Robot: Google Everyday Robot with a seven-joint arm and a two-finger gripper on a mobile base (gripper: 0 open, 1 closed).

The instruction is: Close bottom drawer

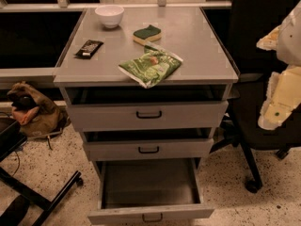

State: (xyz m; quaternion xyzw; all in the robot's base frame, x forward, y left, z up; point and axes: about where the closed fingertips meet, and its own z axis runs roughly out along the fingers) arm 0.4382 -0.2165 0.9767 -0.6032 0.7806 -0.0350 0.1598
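Honestly, the job hasn't really started, as far as this view shows. The bottom drawer (150,187) of the grey metal cabinet (202,41) is pulled way out toward the camera and looks empty inside. Its front panel, with the little dark loop handle (152,217), sits right at the lower edge of the view. The top drawer (148,115) and middle drawer (148,149) above it each show a dark gap too, but they're pushed in much further. The gripper (281,98) is off at the right edge, above cabinet-top height in front of a black office chair (263,13), well apart from the bottom drawer. Its fingers are wide open. So basically everything is left: get down to that front panel and push it in until it's flush. On top sit a white bowl (109,15), a sponge (146,34), a green snack bag (150,67) and a dark wrapper (89,48), none of them in the way.
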